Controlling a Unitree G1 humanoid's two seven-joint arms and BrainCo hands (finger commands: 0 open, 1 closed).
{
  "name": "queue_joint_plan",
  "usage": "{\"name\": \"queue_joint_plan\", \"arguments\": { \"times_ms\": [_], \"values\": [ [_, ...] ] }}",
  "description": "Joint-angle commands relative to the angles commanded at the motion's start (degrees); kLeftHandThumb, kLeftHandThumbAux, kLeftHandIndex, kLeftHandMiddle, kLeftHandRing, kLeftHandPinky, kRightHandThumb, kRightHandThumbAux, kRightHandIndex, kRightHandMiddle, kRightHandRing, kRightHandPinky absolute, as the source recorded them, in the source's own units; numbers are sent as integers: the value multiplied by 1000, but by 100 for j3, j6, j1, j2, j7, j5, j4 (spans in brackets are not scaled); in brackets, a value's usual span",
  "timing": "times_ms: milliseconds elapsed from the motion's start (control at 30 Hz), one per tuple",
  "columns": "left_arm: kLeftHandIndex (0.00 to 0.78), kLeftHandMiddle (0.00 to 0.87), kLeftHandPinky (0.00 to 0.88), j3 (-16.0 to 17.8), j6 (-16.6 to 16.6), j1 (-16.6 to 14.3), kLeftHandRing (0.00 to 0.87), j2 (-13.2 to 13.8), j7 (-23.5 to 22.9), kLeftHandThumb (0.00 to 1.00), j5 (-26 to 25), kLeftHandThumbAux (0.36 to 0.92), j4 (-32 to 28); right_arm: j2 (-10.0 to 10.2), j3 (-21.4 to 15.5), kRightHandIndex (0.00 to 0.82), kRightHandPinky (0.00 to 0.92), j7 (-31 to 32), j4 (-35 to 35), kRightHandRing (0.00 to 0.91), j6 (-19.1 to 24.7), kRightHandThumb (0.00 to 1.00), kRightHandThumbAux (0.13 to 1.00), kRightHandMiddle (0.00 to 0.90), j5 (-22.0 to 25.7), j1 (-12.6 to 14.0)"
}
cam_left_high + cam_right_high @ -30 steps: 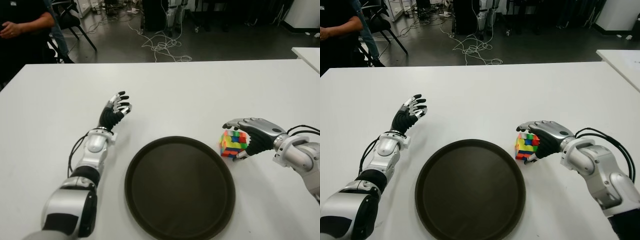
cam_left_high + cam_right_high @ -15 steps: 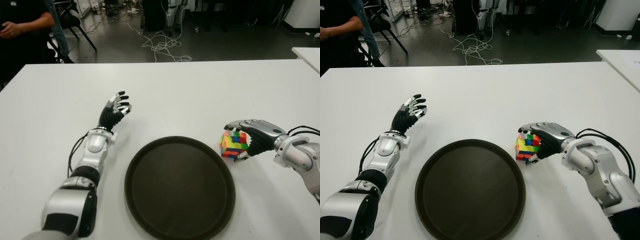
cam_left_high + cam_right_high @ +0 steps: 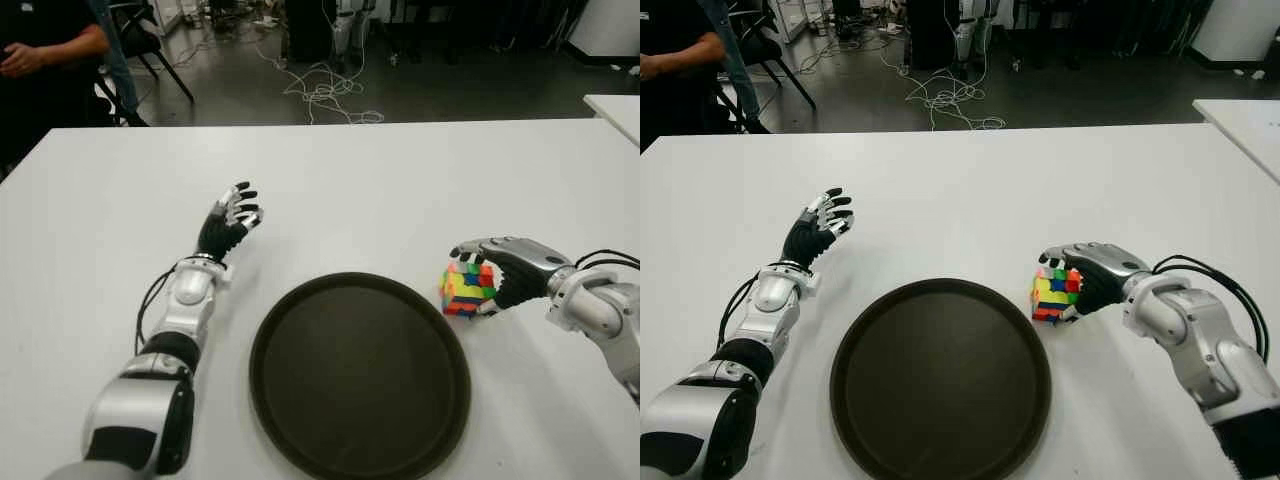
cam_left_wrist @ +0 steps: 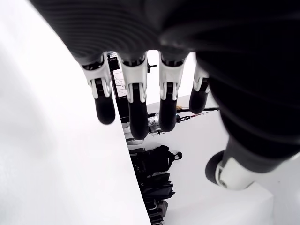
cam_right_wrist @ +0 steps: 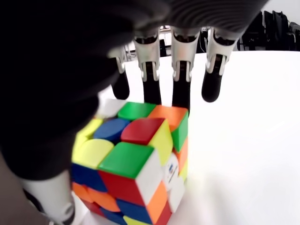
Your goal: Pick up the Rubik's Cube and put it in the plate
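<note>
Now the right hand (image 3: pixel 1092 275) cups the cube (image 3: pixel 1056 295) on the table (image 3: pixel 970 190) just right of the plate (image 3: pixel 940 380), fingers not fully closed; left hand (image 3: pixel 816 230) open, left of plate.

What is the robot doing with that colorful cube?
The robot is reaching for the Rubik's Cube, which sits on the white table just to the right of the big dark plate. Its right hand is draped over the cube, fingers stretched across the top and thumb beside it, but it has not closed on it or lifted it. The plate has nothing in it. The left hand shows open, left of the plate, holding nothing.
</note>
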Motion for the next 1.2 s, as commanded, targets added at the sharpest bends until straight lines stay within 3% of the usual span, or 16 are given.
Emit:
{"name": "queue_joint_plan", "arguments": {
  "times_ms": [333, 433, 733, 1200],
  "values": [
    [122, 192, 191, 15, 30, -2, 201, -1, -29, 171, -17, 665, -5, -9, 26, 291, 309, -31, 163, 356, -56, 0, 798, 336, 18, -44],
    [122, 196, 191, 10, 36, -6, 203, 4, -27, 172, -6, 679, -2, 16, 41, 342, 344, -80, 232, 407, -44, 0, 816, 380, -7, -53],
    [124, 195, 187, 7, 29, 4, 199, -5, -11, 167, -2, 683, -21, 29, 74, 386, 395, -27, 197, 477, 49, 0, 846, 479, 35, -66],
    [125, 194, 185, -38, 2, 5, 202, 8, 45, 175, 58, 654, -16, 32, 109, 347, 391, -43, 190, 515, 125, 0, 845, 509, 50, -70]
  ]
}}
